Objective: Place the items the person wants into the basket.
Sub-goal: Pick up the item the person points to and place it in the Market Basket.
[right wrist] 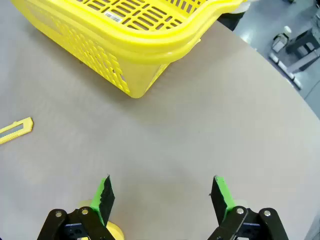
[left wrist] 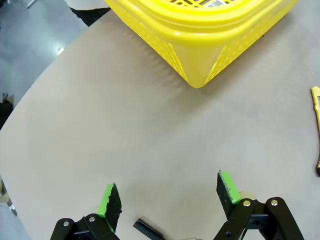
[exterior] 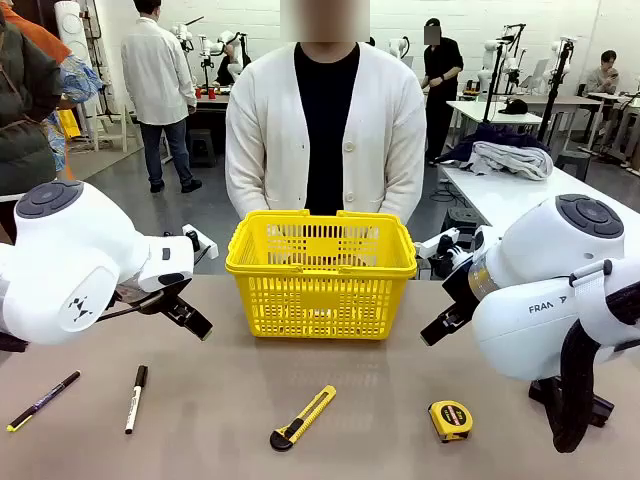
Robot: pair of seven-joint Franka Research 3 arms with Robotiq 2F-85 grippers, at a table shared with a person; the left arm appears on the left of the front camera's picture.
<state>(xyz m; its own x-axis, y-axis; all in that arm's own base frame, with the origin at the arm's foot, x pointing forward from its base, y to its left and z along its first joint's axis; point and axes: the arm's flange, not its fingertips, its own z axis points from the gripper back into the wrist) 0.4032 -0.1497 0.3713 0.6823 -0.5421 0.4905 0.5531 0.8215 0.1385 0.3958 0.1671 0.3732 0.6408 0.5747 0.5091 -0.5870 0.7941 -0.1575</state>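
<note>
Your left end effector (left wrist: 167,192) is open, green pads (left wrist: 107,199) spread wide, with only bare surface (left wrist: 115,130) between them. It hangs over the tan top on the left of the basket (left wrist: 200,45), facing one rounded corner. A small black piece sits at the bottom edge of the left wrist view; you can't tell what it is.

Your right end effector (right wrist: 162,192) is also open and holds nothing. It hovers on the basket's other side, and a bit of the tape measure (right wrist: 114,231) shows under one finger.

The basket is bright yellow plastic with slotted lattice walls and a thick rolled rim. Its handles are folded down along the rim. The right wrist view shows its slotted floor and a white label. It sits mid-surface at the far side, just in front of the person (exterior: 325,130) in a white cardigan over a black shirt.

The items lie in a row on the robot's side:
- The thin dark pen (exterior: 42,401) with a yellowish tip is far left, lying diagonally.
- The white marker (exterior: 135,398) with a black cap is just right of it.
- The yellow-and-black utility knife (exterior: 302,417) lies angled in front of the basket's middle.
- The small yellow-and-black tape measure (exterior: 450,420) is to the knife's right.

All are apart from each other and from the basket.
</note>
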